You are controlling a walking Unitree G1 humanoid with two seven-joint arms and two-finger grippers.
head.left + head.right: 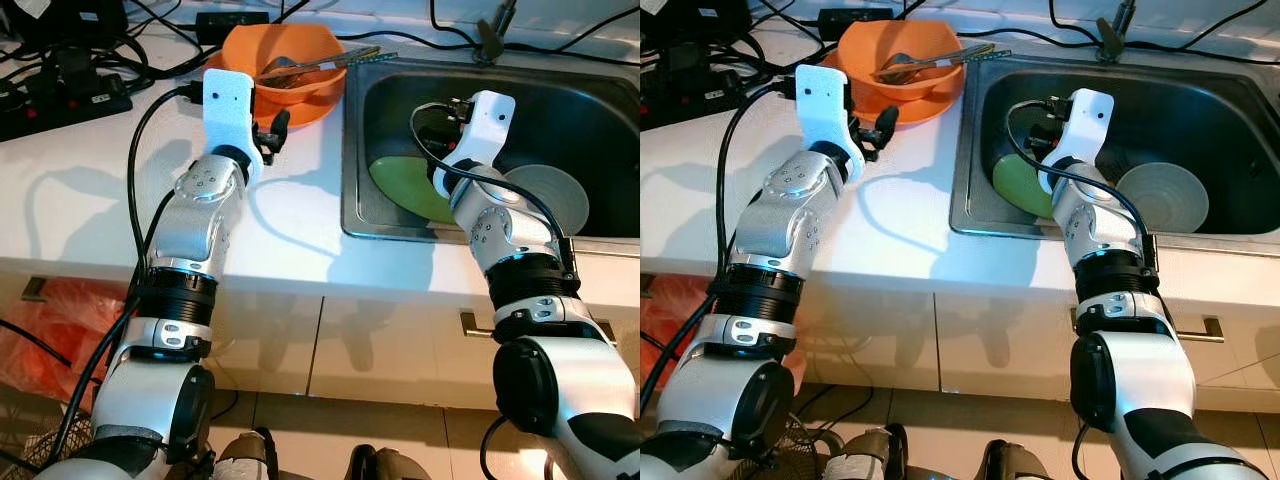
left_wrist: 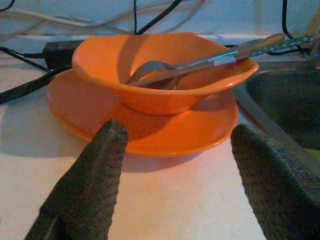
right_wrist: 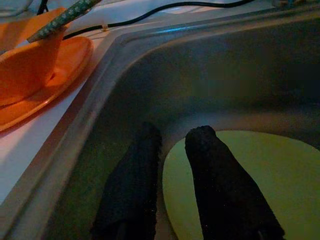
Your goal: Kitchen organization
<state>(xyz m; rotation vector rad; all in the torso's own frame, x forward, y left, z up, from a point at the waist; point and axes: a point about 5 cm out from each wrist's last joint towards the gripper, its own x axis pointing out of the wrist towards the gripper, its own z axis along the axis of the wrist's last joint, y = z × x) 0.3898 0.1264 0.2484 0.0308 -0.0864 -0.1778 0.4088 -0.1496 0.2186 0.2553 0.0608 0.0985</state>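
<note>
An orange bowl (image 2: pixel 165 95) stands on an orange plate (image 2: pixel 200 125) on the white counter, just left of the sink (image 1: pixel 600 110). A spoon (image 2: pixel 150 67) and a utensil with a green patterned handle (image 2: pixel 280 45) lie in the bowl, reaching over its rim. My left gripper (image 2: pixel 181 131) hovers open above the counter just in front of the plate, its fingers (image 2: pixel 90 185) wide apart. Down in the sink, my right gripper (image 3: pixel 172 134) is closed on the rim of a green plate (image 1: pixel 400 185). Neither finger (image 3: pixel 215 180) touches the plate.
A pale bowl (image 1: pixel 550 195) lies in the sink to the right of the green plate. A black power strip (image 1: pixel 60 90), an adapter (image 1: pixel 230 18) and several cables crowd the counter's back left. Cabinet drawers (image 1: pixel 380 350) sit below the counter's front edge.
</note>
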